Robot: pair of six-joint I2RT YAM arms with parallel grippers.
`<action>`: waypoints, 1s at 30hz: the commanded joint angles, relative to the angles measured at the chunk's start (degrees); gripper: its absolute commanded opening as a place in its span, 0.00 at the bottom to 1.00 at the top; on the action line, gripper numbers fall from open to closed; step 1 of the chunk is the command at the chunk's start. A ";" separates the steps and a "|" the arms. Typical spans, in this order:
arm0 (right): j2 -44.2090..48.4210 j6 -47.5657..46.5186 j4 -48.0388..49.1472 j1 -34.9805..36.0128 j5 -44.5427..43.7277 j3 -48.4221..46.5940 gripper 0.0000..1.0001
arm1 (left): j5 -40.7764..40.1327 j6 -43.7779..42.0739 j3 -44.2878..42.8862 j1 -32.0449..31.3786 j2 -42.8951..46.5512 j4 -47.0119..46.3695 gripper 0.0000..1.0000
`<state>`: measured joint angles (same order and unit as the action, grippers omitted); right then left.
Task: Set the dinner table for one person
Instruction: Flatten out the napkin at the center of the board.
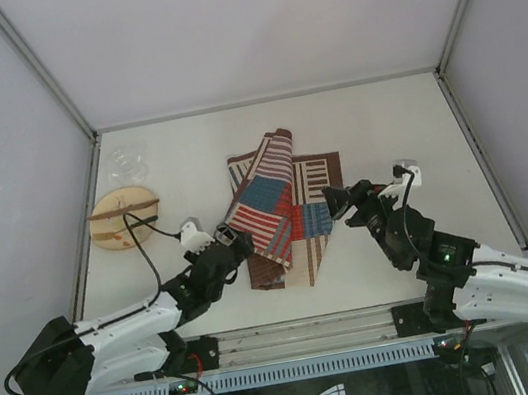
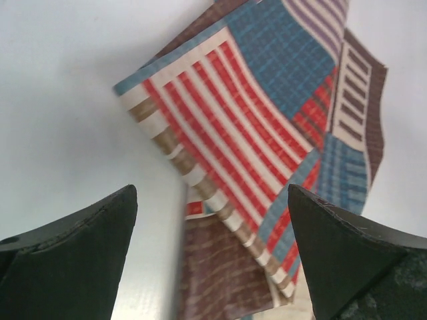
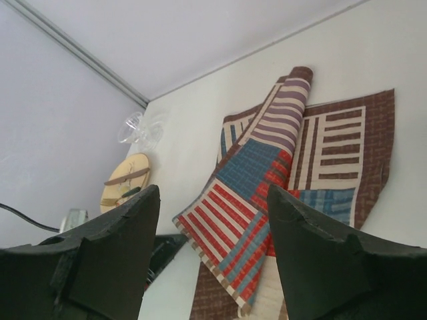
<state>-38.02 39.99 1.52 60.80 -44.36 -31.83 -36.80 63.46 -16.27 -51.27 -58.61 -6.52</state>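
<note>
Left end effector (image 1: 237, 235) and right end effector (image 1: 337, 203), both spread and empty, flank the floppy, light placemat (image 1: 275, 201) on the stiff surface (image 1: 386, 137); we'd pinch its raised left corner.

Red, blue, brown striped placemat (image 1: 281, 210)

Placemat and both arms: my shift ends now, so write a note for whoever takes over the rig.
Left gripper: open, empty, at the placemat's near-left corner.
Right gripper: open, empty, at its right edge.
Placemat: mid dinner table, folded over itself, not flat.
Wooden plate and clear glass: left side, off the mat.
Done: nothing placed.
To do: flatten the mat, set plate and glass by it.
</note>
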 commanded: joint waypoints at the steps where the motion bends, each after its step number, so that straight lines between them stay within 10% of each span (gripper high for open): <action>1: 0.54 1.68 -1.85 0.63 -0.85 1.26 0.65 | 0.51 0.44 -4.74 -0.15 -3.54 -7.53 0.98; 27: 6.60 2.13 -5.43 0.13 -3.36 3.42 0.65 | 6.16 3.82 -9.84 -0.15 -17.89 -8.68 0.94; 30: 7.72 2.63 -6.57 0.11 -3.88 3.59 0.65 | 7.59 3.71 -10.16 -0.17 -19.32 -9.75 0.52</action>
<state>-31.75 42.00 -4.56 60.99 -47.22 -28.40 -31.14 66.30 -23.05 -51.24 -76.36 -14.83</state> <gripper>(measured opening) 0.650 0.794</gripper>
